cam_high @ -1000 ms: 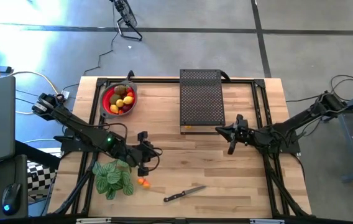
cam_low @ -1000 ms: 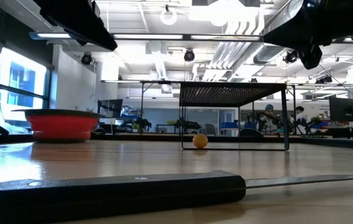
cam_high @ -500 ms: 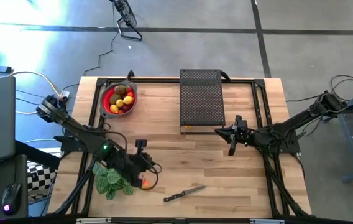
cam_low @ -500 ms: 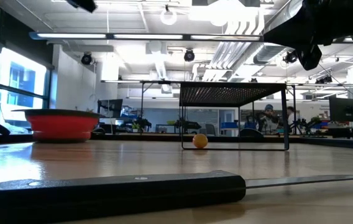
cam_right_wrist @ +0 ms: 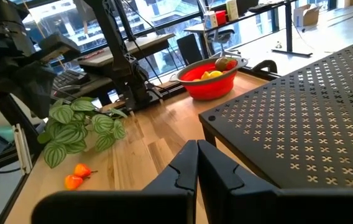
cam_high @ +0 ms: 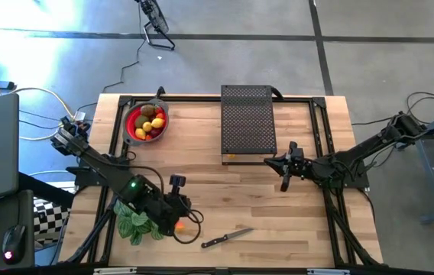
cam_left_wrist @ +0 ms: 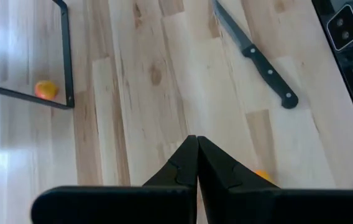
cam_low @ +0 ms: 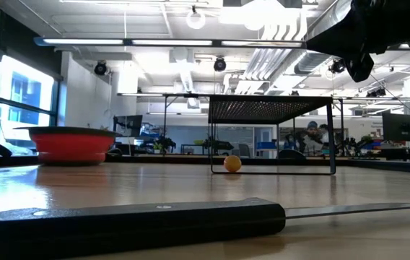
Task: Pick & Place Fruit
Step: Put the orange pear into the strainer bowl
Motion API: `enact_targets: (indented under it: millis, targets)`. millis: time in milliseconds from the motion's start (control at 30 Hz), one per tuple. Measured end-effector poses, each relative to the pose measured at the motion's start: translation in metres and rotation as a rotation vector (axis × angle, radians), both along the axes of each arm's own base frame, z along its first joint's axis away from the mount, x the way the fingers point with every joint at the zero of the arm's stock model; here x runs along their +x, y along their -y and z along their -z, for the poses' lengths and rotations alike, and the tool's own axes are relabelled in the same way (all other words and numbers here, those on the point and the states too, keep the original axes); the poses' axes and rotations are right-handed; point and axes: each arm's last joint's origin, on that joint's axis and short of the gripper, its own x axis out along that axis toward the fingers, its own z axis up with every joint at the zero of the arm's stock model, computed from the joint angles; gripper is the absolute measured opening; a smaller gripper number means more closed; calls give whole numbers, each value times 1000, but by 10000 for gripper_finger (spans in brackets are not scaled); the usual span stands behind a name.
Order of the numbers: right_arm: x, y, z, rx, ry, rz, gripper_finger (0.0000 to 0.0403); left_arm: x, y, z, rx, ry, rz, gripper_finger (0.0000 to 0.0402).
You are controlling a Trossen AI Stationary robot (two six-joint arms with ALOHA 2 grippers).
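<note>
A red bowl at the far left holds several pieces of fruit: yellow, dark red and brown. Two tiny orange fruits lie on the wood beside the leafy plant. My left gripper hovers shut high above them, and one orange fruit peeks out beside its fingers. Another orange fruit lies under the black mesh rack. My right gripper waits shut and level beside the rack's near right corner, holding nothing.
A black-handled knife lies near the front edge, right of the orange fruits; its handle fills the low view's foreground. The rack stands on thin legs at the far middle. Bare wood lies between the knife and the rack.
My left gripper has moved toward the table's near edge and risen, tipping its fingers more steeply down over the orange fruits by the plant. It has stayed shut. The arm has left the top of the low view.
</note>
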Motion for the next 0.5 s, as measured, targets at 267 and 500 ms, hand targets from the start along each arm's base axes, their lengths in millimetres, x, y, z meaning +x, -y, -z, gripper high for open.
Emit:
enact_targets:
  millis: [267,500]
  targets:
    - [0,0,0,3,3,0,3,0,0,0,-5,0,-9,0]
    - [0,0,0,7,5,1,3,0,0,0,-10,-1,-16,0]
